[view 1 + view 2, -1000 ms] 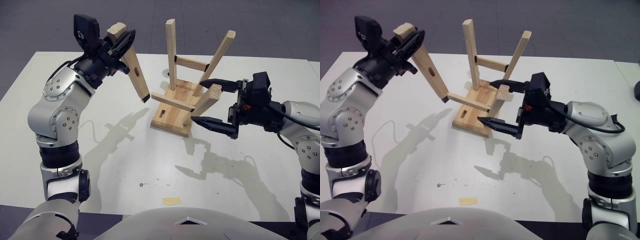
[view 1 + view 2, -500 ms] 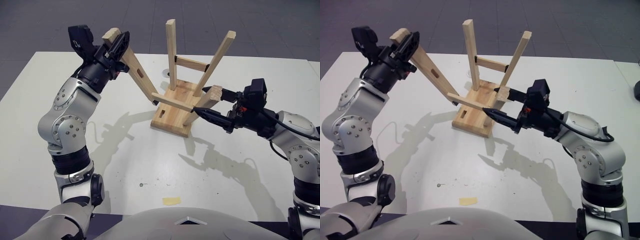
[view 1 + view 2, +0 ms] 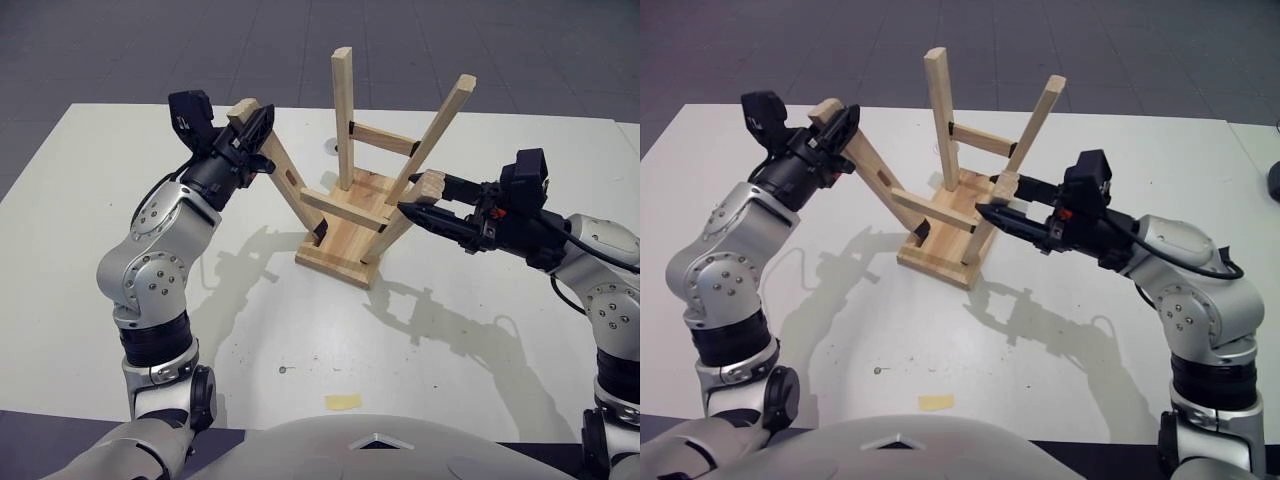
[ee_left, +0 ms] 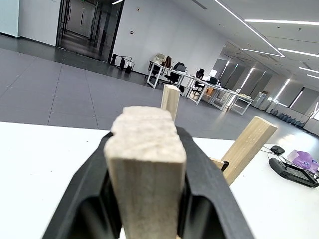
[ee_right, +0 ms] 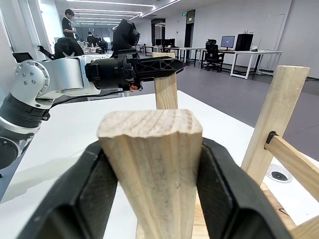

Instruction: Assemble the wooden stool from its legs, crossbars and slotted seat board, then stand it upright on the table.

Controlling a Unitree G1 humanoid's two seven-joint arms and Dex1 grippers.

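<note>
The stool stands upside down on the white table, its slotted seat board flat underneath. Two long legs at the back rise joined by a crossbar. My left gripper is shut on the top end of a slanted leg whose foot meets the board's near-left corner. A second crossbar, not yet joined to that leg, juts from the near-right leg. My right gripper is shut on that leg's top end, a finger snug on each side.
A yellow scrap of tape lies near the table's front edge, with a small dark speck to its left. A round grommet sits in the table behind the stool. A dark object lies at the far right edge.
My left arm has lowered and swung its leg in until the foot reached the seat board. My right gripper has closed from wide open onto the near-right leg. The stool shifted slightly.
</note>
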